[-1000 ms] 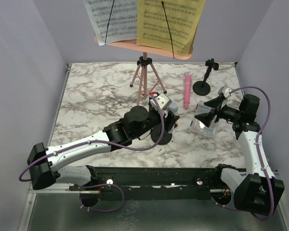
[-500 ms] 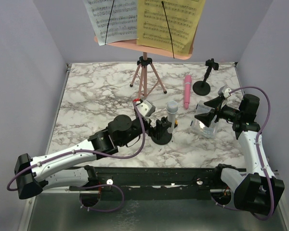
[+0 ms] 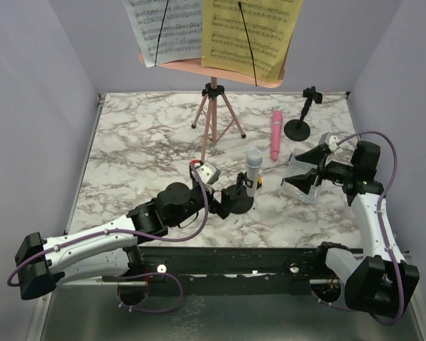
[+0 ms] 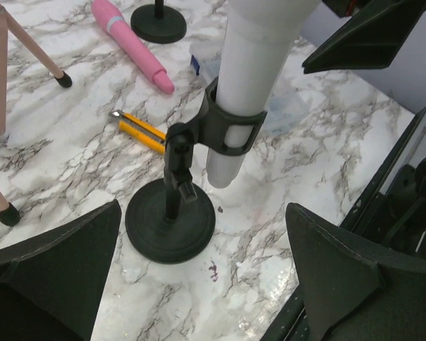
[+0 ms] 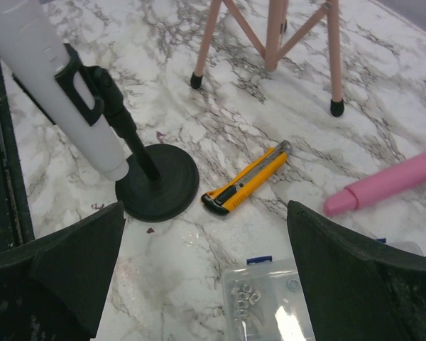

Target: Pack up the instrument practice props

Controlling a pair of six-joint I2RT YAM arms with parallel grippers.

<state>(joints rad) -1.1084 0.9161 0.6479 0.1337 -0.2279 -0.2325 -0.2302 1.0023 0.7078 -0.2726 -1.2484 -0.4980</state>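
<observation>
Props all sit out on the table (image 3: 128,142). Grey-white mic (image 3: 253,165) is clipped in the near mount (image 4: 170,222), close to upright, at front-centre. L claw (image 3: 226,201) hangs high just on the near side of it, jaws spread wide, both fingers well above the round base and clear of it, gripping nothing. R claw (image 3: 303,169) hangs over the clear box (image 5: 268,302) at right, jaws wide apart too, nothing btwn them. Cutter (image 5: 245,181) lies flat btwn near mount and pink mic (image 3: 276,135), which lies on the table further back. Far mount (image 3: 298,128) stands just right of the pink mic. Rack (image 3: 199,67) on its tripod (image 3: 211,117) stands at back centre w/ two pages side by side — white page (image 3: 167,28) left, yellow page (image 3: 252,32) right.
</observation>
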